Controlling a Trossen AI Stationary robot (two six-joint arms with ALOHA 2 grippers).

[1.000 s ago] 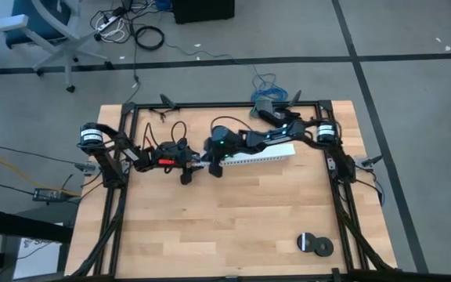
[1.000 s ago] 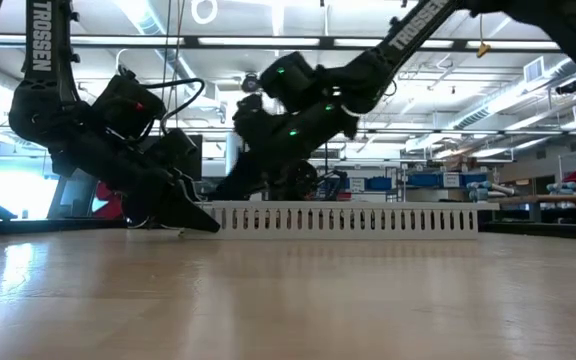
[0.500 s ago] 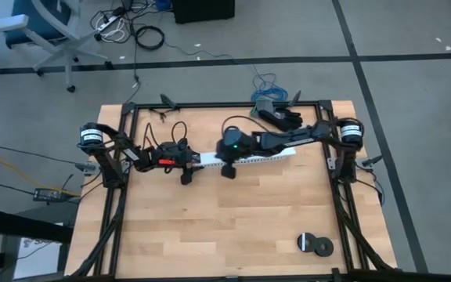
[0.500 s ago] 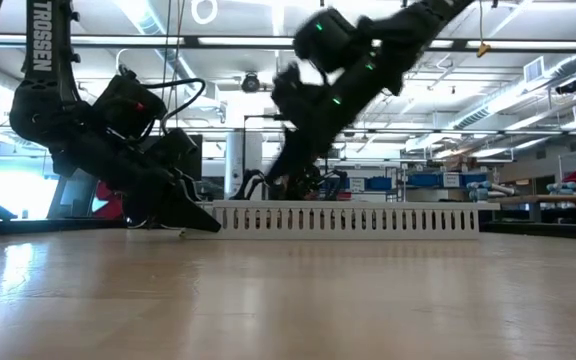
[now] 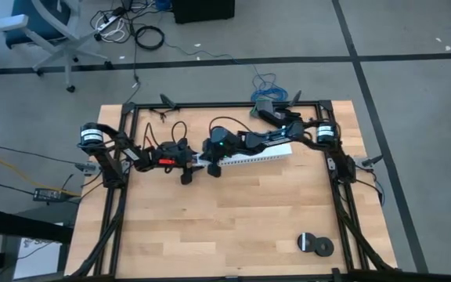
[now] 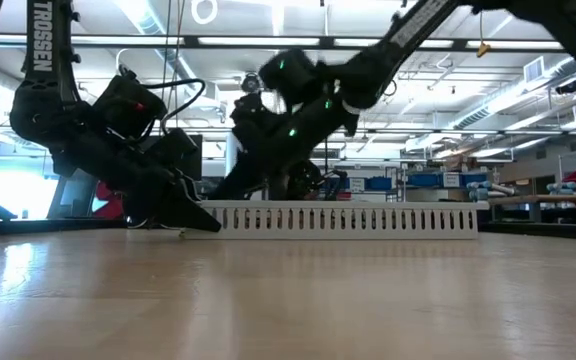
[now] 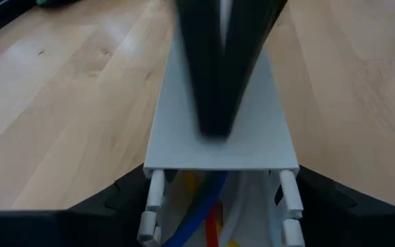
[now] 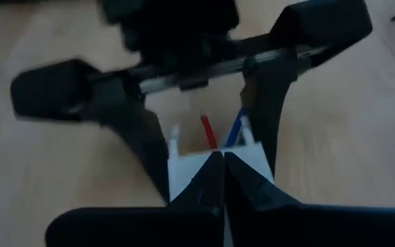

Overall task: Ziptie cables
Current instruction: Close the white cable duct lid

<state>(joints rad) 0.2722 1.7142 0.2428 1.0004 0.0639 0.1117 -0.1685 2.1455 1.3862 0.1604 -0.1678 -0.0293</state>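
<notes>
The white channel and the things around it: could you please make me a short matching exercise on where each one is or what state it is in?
Things:
1. white channel
2. left claw
3. right claw
4. coloured wires

States:
a. shut, tip pressing on the channel's cover
b. lying inside the channel's end
c. gripping the channel's end from both sides
d. lying flat along the table

Pairs: 1-d, 2-c, 3-a, 4-b
</notes>
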